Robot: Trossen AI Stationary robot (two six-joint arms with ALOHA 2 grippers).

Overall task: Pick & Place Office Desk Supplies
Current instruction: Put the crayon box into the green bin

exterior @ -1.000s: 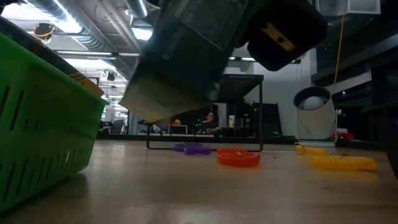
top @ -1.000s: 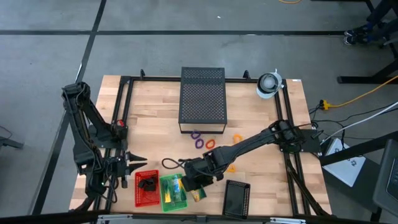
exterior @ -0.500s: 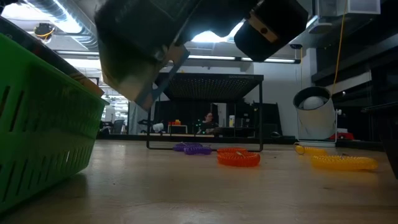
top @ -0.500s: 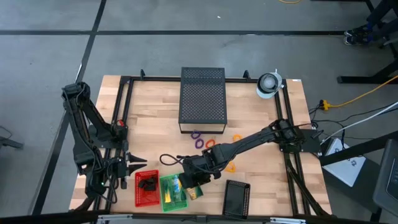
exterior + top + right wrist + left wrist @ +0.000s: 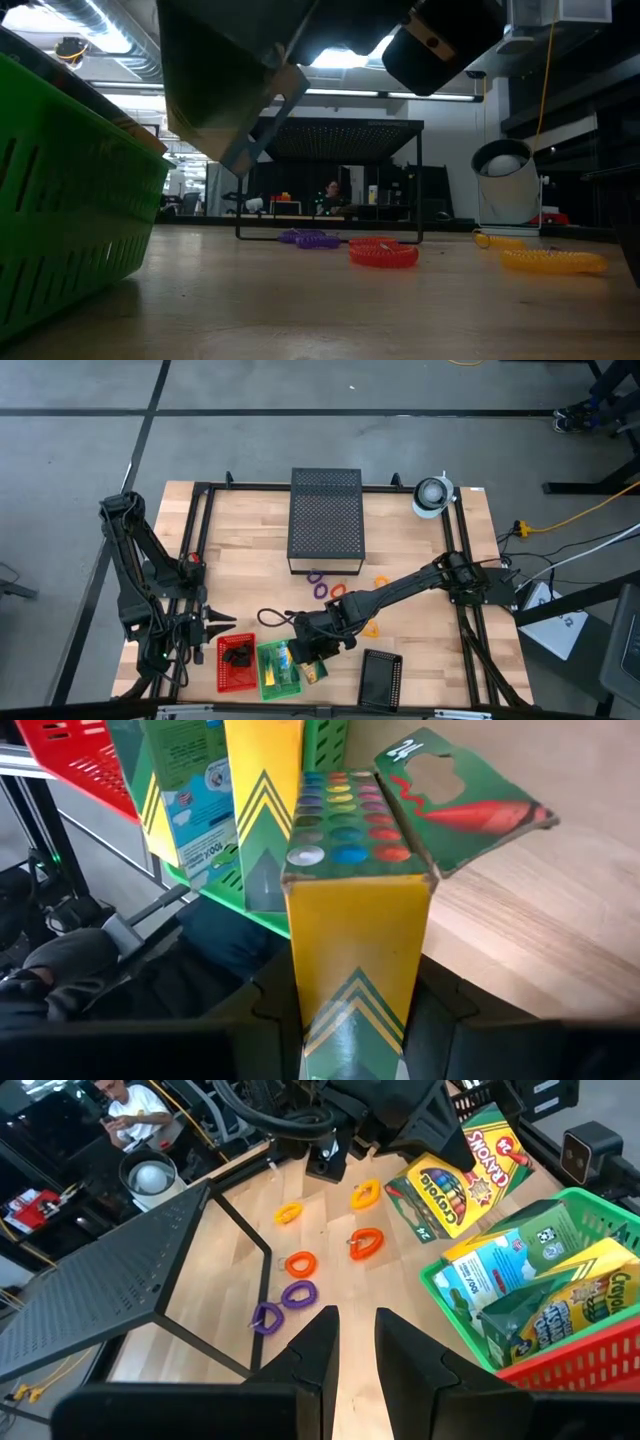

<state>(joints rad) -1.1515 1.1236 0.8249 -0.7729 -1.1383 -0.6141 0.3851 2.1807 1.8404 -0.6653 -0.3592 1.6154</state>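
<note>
- Beside the green basket (image 5: 277, 669), my right gripper (image 5: 305, 650) pinches a crayon box (image 5: 357, 945), now held almost still, clear of the table (image 5: 240, 560).
- That readies the drop among the boxes already inside.
- Open board lies behind; the red basket (image 5: 235, 663) crowds the far side.
- Left gripper (image 5: 222, 624) waits nearby, fingers narrowly apart, empty.

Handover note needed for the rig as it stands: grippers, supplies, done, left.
Right gripper: jaws shut on a crayon box, held beside the green basket.
Left gripper: waiting at the left table edge, holding nothing.
Done: crayon boxes stand in the green basket; black clips lie in the red basket.
Left: the crayon box in the right gripper is not yet in the green basket; purple, orange and yellow rings lie loose near the black mesh box.
</note>
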